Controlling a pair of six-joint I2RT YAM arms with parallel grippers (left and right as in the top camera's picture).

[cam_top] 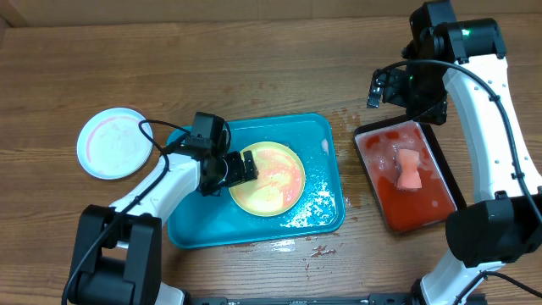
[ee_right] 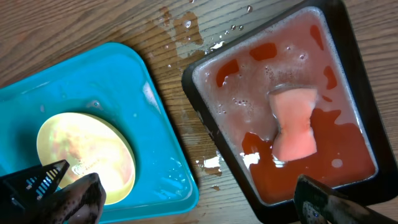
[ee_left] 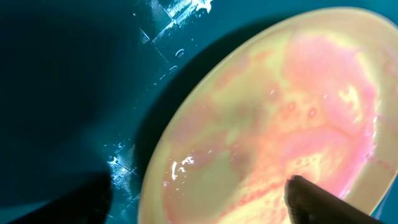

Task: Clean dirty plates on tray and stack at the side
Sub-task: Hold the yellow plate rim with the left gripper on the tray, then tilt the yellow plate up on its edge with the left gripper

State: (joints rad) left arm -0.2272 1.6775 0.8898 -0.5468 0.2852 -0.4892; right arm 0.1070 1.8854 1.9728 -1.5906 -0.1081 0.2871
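Position: The yellow plate (cam_top: 269, 180) lies flat near the middle of the tray (cam_top: 322, 135), its face smeared pink-red and not yet wiped. The white plate (cam_top: 114, 142) sits on the counter (cam_top: 254, 68), off the tray's left end and well apart from it, with faint pink traces on it.

Left fingers (cam_top: 246, 165): spread wide and holding nothing. They stand low at the yellow plate's left rim. In the left wrist view the rim curves between the two tips, and one tip overlaps the smeared face. From these fingers the plate extends to the right, toward the tray centre. The plate is round, so no long axis governs the approach; only the near rim matters.

Right fingers (cam_top: 378, 86): spread wide and empty. They are raised beyond the far end of the black tray (ee_right: 357, 81), well apart from the plate. The sponge (cam_top: 409, 169) lies in the red liquid just below them.

Assessment: the left arm is much nearer the plate and the stacking side. The right arm is nearer the sponge. A grip at the left rim probably needs only a short closing move.
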